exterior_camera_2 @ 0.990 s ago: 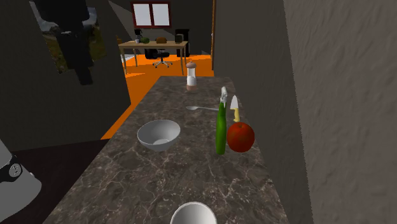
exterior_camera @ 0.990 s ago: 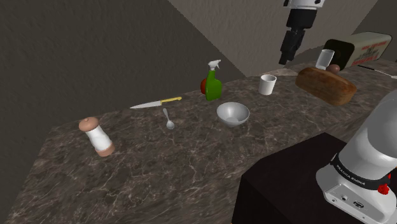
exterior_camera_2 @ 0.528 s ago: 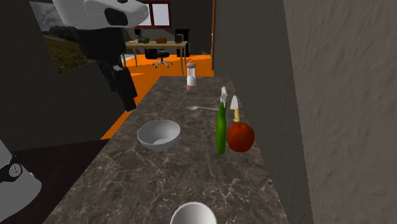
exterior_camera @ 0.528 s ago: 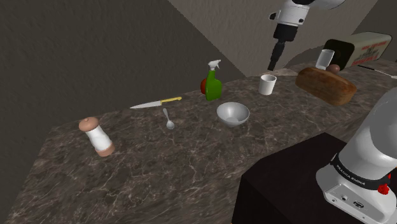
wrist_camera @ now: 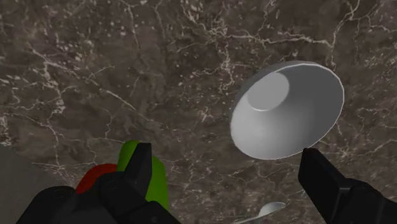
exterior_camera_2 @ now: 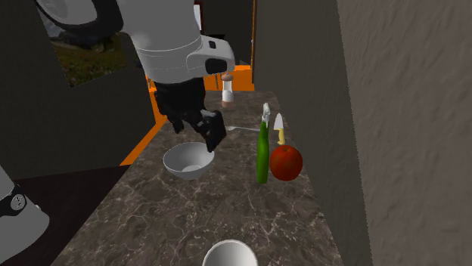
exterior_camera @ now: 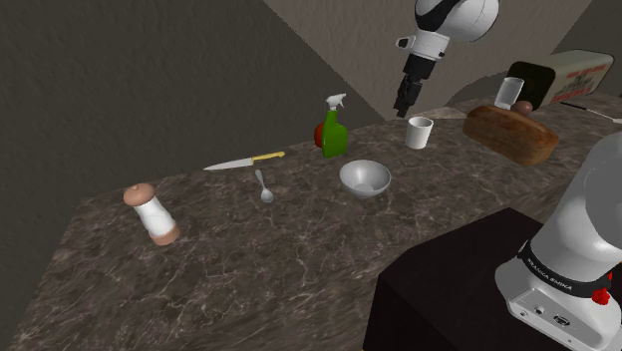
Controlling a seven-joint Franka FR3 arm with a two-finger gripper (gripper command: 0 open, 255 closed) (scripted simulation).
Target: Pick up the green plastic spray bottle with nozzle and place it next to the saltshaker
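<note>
The green spray bottle [exterior_camera: 334, 133] with a white nozzle stands upright at the counter's far edge, a red apple [exterior_camera: 320, 135] right behind it. In the second exterior view the spray bottle [exterior_camera_2: 262, 153] rises beside the apple [exterior_camera_2: 286, 162]. The saltshaker [exterior_camera: 153, 214], white with brown ends, stands far off toward the shoulder view's left; the same saltshaker [exterior_camera_2: 227, 89] shows at the far end of the counter. My gripper [exterior_camera: 405, 103] hangs open in the air above the grey bowl, right of the bottle and apart from it. In the wrist view the gripper [wrist_camera: 228, 158] holds nothing, and the bottle [wrist_camera: 158, 181] lies by one finger [wrist_camera: 141, 167].
A grey bowl [exterior_camera: 365, 179] sits in front of the bottle, and the bowl [wrist_camera: 286, 108] lies under my hand. A spoon [exterior_camera: 264, 186] and a yellow-handled knife [exterior_camera: 244, 162] lie between bottle and saltshaker. A bread loaf [exterior_camera: 510, 133] and a box [exterior_camera: 558, 75] stand at the right.
The arm has swung toward the shoulder view's left and come lower, from near the bread to above the bowl. The things on the counter have not moved.
</note>
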